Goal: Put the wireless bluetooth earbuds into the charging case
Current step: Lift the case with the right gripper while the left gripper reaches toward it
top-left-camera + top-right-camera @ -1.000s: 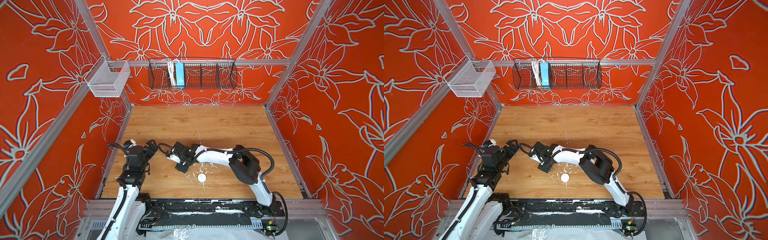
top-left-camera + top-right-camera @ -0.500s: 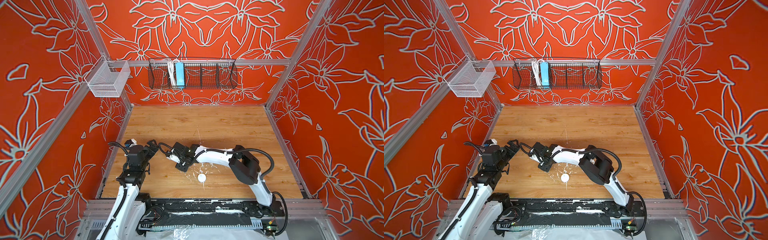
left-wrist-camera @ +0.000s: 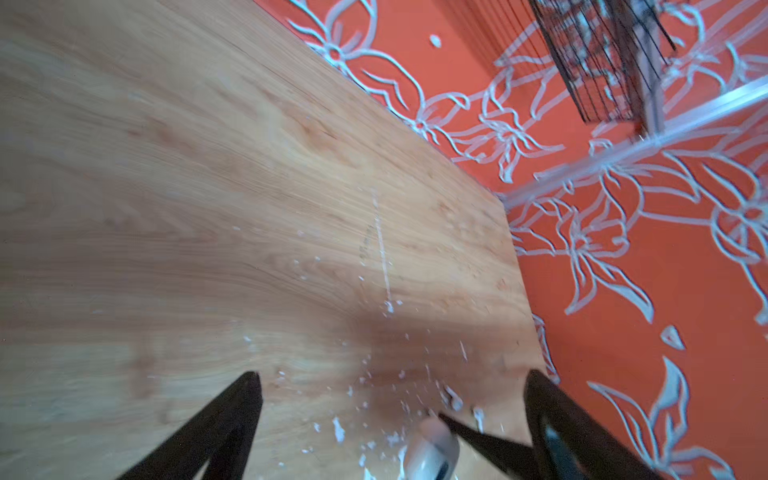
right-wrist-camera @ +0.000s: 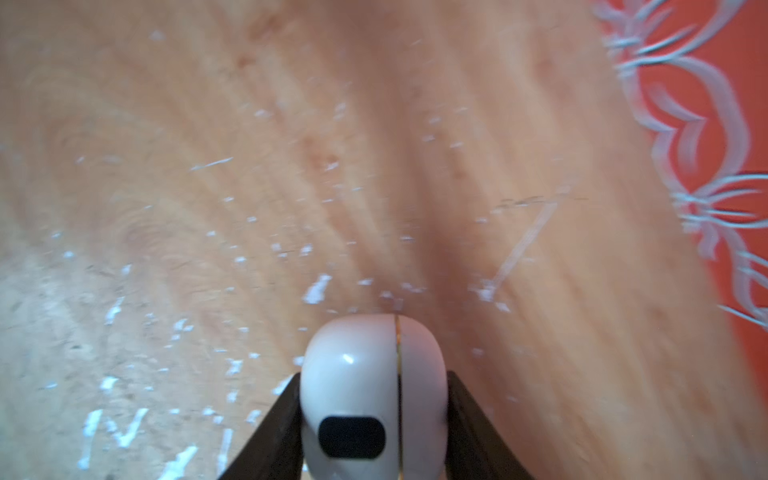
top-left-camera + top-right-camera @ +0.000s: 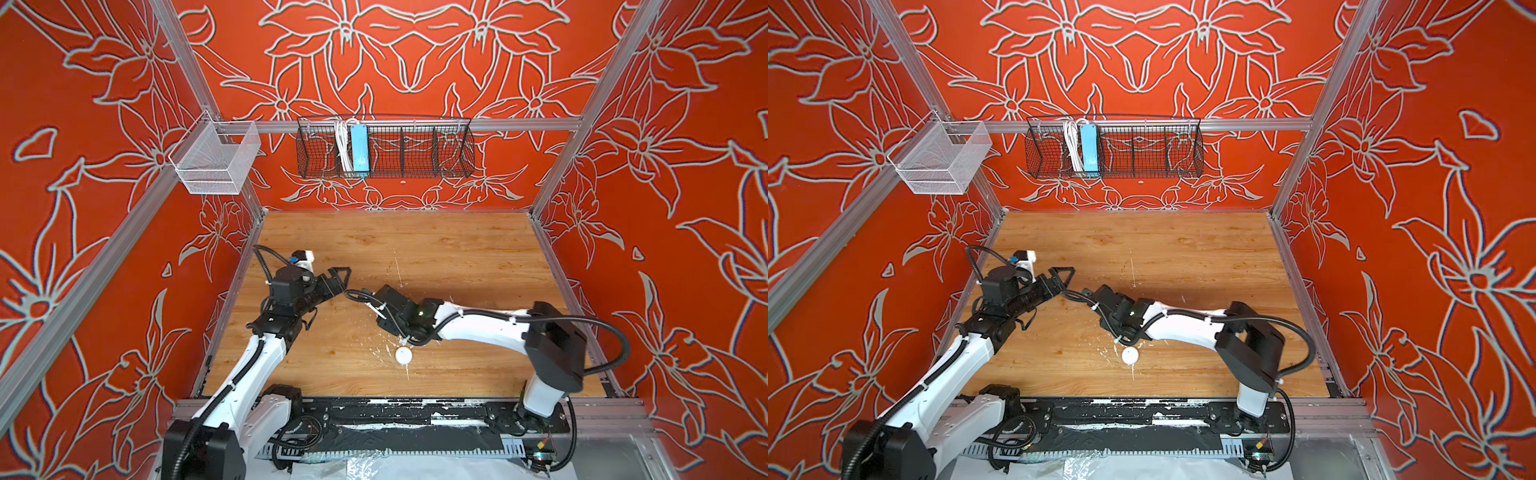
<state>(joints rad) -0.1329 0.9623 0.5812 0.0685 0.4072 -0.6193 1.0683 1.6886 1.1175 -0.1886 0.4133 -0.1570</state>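
A round white puck lies flat on the wooden table, front middle; both top views show it (image 5: 1129, 356). My right gripper (image 4: 374, 376) is shut on the charging case, cream with a dark oval mark (image 4: 353, 386), and holds it by its two sides above the wood. In a top view this gripper (image 5: 386, 301) sits just beyond the puck and to its left. My left gripper (image 3: 392, 376) is open and empty, its fingertips (image 5: 345, 272) close to the right gripper. The cream case (image 3: 430, 449) shows low between them. The earbuds are out of view.
White paint flecks and a long scratch (image 5: 397, 270) mark the wood around the puck. A black wire basket (image 5: 384, 147) hangs on the back rail and a white mesh basket (image 5: 216, 160) on the left rail. Red walls enclose the table on three sides.
My right gripper has shifted to the right with the cream case in it. My left gripper has reached out to the right and farther from the front edge, still open.
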